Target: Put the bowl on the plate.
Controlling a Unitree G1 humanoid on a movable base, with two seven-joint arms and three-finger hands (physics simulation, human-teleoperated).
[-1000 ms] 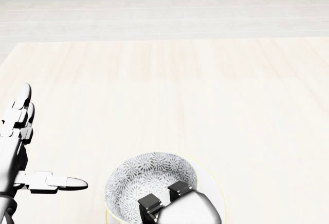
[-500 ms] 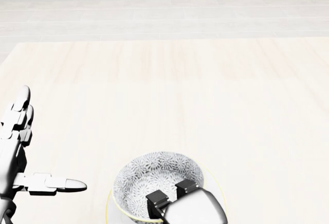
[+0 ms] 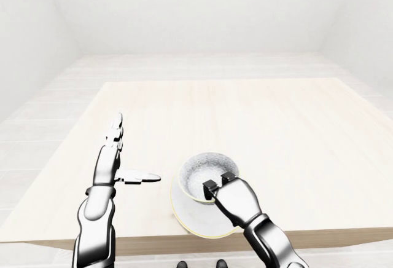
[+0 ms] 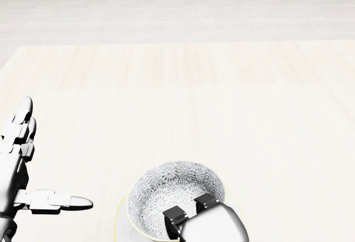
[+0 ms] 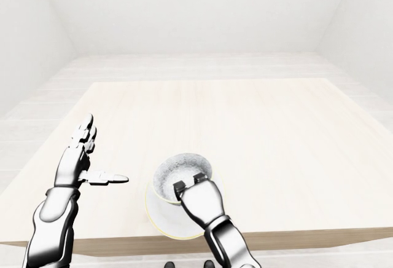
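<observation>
**Right hand** (image 3: 232, 199): Two dark-tipped fingers (image 4: 175, 215) are hooked over the rim of the bowl (image 4: 176, 195), on the side toward the bottom of the head view. The fingertips lie inside the bowl, against its inner wall. The thumb is hidden under the hand. The fingers are clenched on the bowl rim.

**Bowl:** White, with a grey floral pattern on the inside, standing upright. It extends from the right fingertips toward the top of the view. It sits over the plate (image 3: 187, 214), offset toward the plate's upper edge in the left-eye view. It cannot be told whether the base of the bowl touches the plate or is held just above it.

**Plate:** White with a pale yellow rim, lying flat on the light wood tabletop (image 3: 276, 133). It lies directly beneath the right fingers and knuckles, close to the tabletop's bottom edge in the eye views.

**Left hand** (image 3: 109, 165): Released. The fingers are straight and point up the view. The thumb (image 3: 140, 177) is spread sideways toward the bowl, its tip clearly apart from the bowl and plate. The hand holds nothing.
</observation>
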